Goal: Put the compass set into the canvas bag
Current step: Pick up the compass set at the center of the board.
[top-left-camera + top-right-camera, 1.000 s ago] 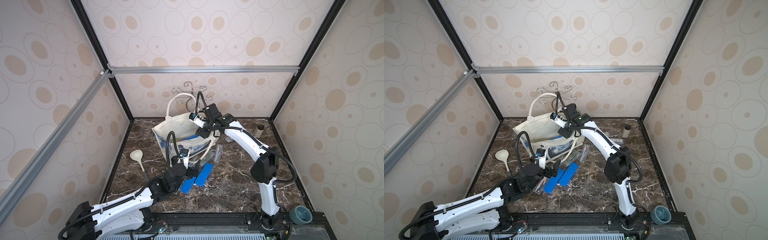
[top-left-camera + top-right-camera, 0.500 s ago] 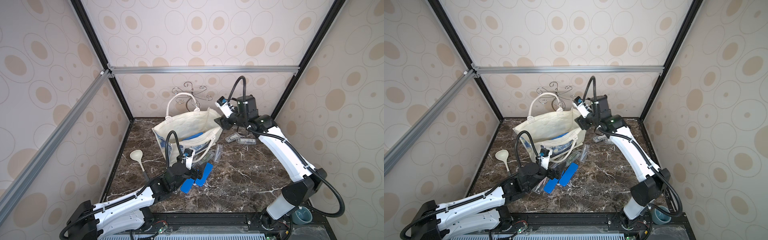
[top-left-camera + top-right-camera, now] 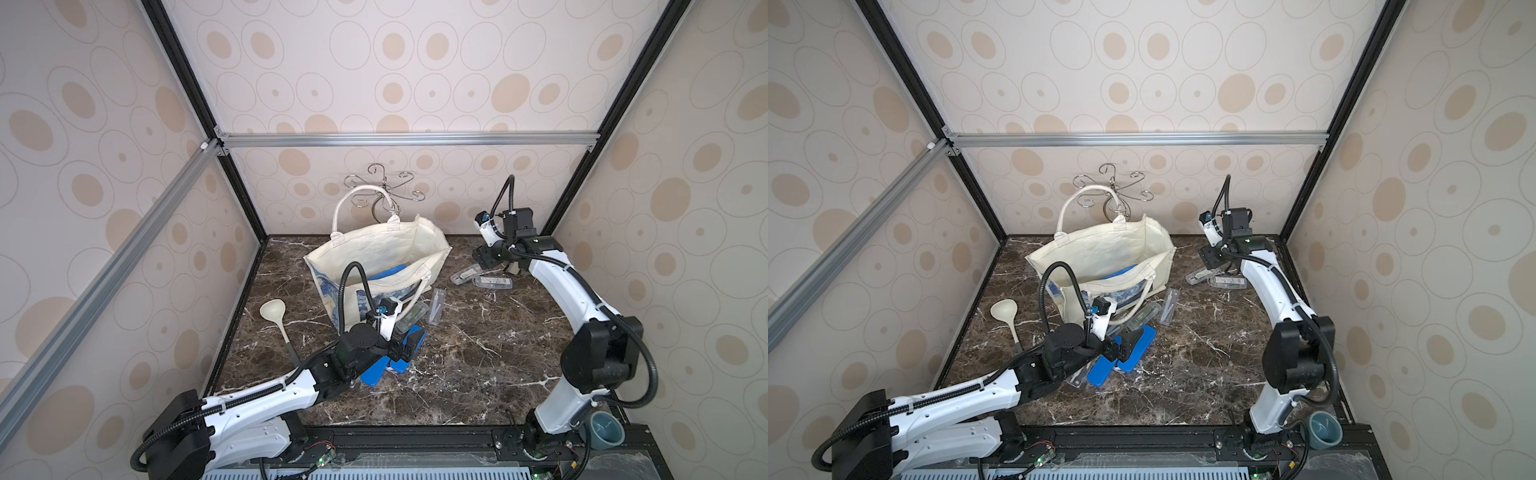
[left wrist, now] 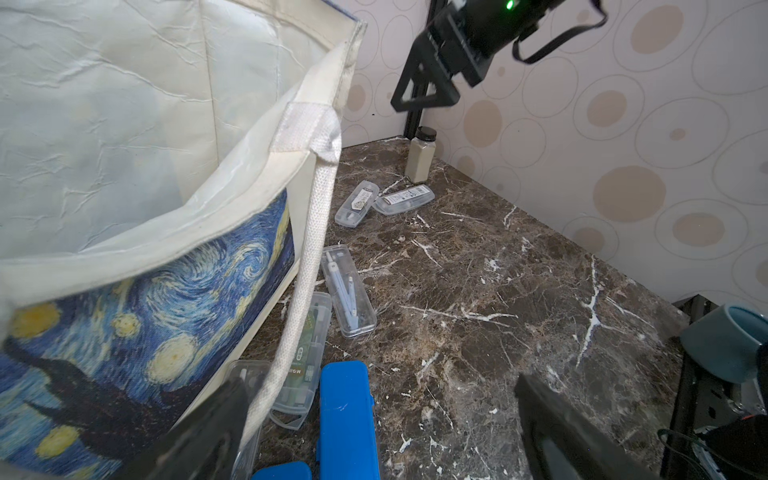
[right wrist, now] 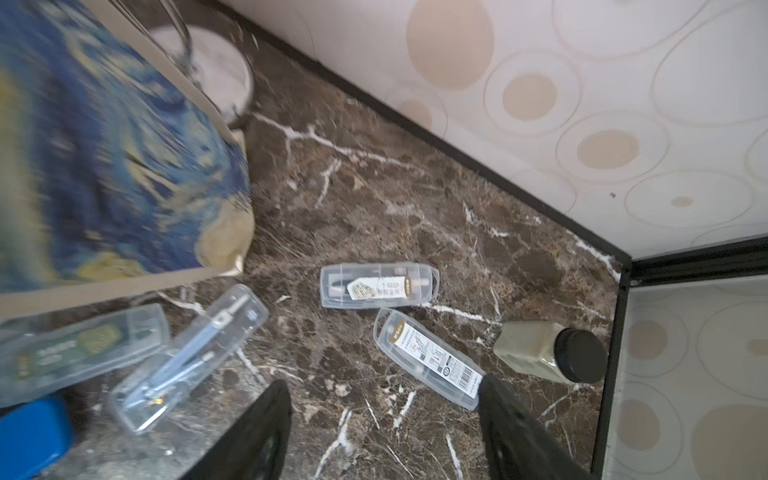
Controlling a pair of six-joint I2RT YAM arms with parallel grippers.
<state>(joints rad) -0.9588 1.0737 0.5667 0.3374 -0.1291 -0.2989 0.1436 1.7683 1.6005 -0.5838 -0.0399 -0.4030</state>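
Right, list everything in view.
canvas bag: 1, cream, blue-yellow print, open, mid-table
blue cases: 3, one in the bag, two before it
clear cases: at least 4, two by the bag, two far right
ladle: 1, cream, left of bag
jar: 1, beige, black lid, back right corner
hook stand: 1, metal, behind bag
cup: 1, teal, front right, off table
table: 1, dark marble
left gripper: 1, black, open over blue cases
right gripper: 1, black, open near far-right clear cases
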